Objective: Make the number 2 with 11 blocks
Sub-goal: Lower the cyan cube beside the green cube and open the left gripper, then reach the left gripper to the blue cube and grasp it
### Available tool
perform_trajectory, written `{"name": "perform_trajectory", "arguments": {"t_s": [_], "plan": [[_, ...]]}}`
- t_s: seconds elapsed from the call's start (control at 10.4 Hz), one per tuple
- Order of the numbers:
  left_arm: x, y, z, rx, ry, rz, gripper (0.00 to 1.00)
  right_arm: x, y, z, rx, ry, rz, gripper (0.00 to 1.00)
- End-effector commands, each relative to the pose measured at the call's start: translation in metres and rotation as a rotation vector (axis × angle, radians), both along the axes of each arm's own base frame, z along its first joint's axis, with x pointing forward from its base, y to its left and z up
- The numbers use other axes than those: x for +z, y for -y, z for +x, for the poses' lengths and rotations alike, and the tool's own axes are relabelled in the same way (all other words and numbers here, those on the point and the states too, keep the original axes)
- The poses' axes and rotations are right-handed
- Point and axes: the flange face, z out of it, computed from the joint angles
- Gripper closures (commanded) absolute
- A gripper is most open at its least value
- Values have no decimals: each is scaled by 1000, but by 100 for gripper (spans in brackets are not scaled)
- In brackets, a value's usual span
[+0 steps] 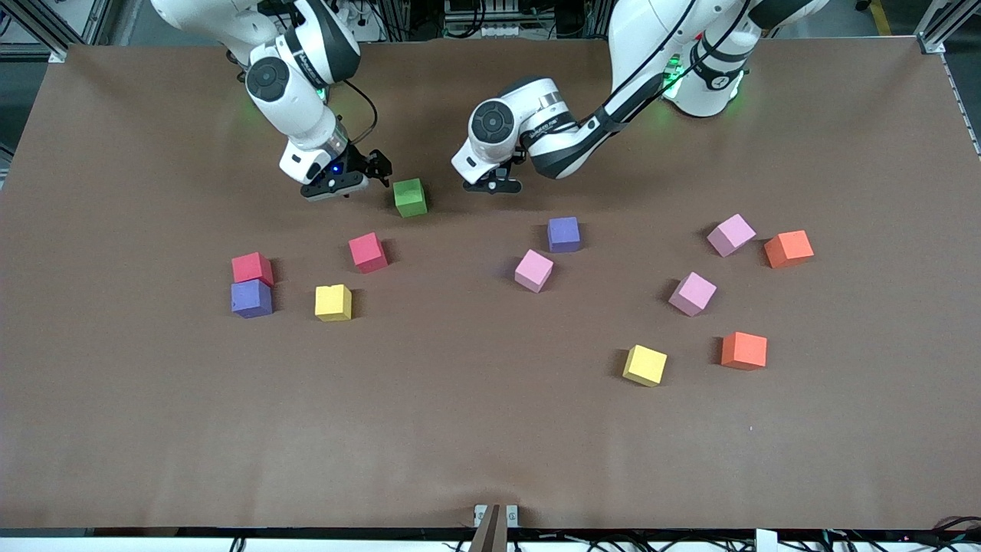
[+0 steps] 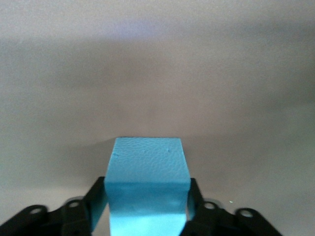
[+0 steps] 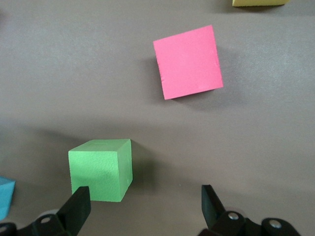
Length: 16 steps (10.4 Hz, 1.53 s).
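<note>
My left gripper (image 1: pixel 494 186) is low over the table, its fingers (image 2: pixel 196 196) standing slightly apart on either side of a blue block (image 2: pixel 147 162) that rests on the table. My right gripper (image 1: pixel 368 172) hangs open beside the green block (image 1: pixel 410 197), which lies just outside one finger (image 3: pixel 78 209); nothing is between its fingers. A red block (image 3: pixel 188 61) lies nearer the front camera than the green one. The other blocks lie scattered, two of them touching. No number 2 is in view.
Toward the right arm's end lie a red (image 1: pixel 252 268), a purple (image 1: pixel 251 298) and a yellow block (image 1: pixel 333 302). Toward the left arm's end lie purple (image 1: pixel 563 234), pink (image 1: pixel 533 270), pink (image 1: pixel 730 234), orange (image 1: pixel 788 248), pink (image 1: pixel 692 293), orange (image 1: pixel 743 350) and yellow (image 1: pixel 644 365) blocks.
</note>
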Motion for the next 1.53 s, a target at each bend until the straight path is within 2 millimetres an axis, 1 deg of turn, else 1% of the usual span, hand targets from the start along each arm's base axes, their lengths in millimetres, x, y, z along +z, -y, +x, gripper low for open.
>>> {"name": "perform_trajectory", "arguments": {"t_s": [0.0, 0.19, 0.29, 0.38, 0.48, 0.58, 0.67, 0.77, 0.86, 0.96, 1.05, 1.15, 1.25, 1.34, 1.44], "plan": [[5, -2, 6, 17, 25, 5, 0, -1, 0, -3, -23, 1, 14, 0], [35, -7, 17, 68, 57, 35, 0, -1, 0, -3, -24, 4, 15, 0], [55, -8, 17, 77, 80, 63, 0, -4, -3, -4, -18, 12, 15, 0], [77, -14, 22, 88, 109, 85, 0, -8, -7, -5, -14, 17, 13, 0], [95, -25, 33, 106, 126, 106, 0, -11, -11, -7, -23, 24, 14, 0], [115, -34, 44, 140, 132, 112, 0, -15, -19, -11, -29, 22, 12, 0], [130, -47, 59, 180, 136, 106, 0, -19, -31, -17, -56, 18, 19, 0], [131, -61, 77, 194, 136, 101, 0, -25, -45, -28, -70, 14, 35, 0], [132, -68, 86, 165, 138, 87, 0, -30, -51, -34, -84, 6, 45, 0], [130, -81, 101, 123, 136, 67, 0, -33, -53, -37, -81, -1, 42, 0], [127, -96, 115, 106, 135, 62, 0, -38, -53, -37, -91, -2, 36, 0], [123, -103, 121, 97, 135, 64, 0, -47, -55, -38, -99, 18, 32, 0], [116, -115, 134, 118, 142, 75, 0, -60, -61, -42, -85, 37, 23, 0], [106, -127, 148, 144, 136, 82, 0, -67, -64, -41, -80, 34, 14, 0], [96, -134, 158, 165, 139, 74, 0, -65, -65, -39, -85, 39, 19, 0]]}}
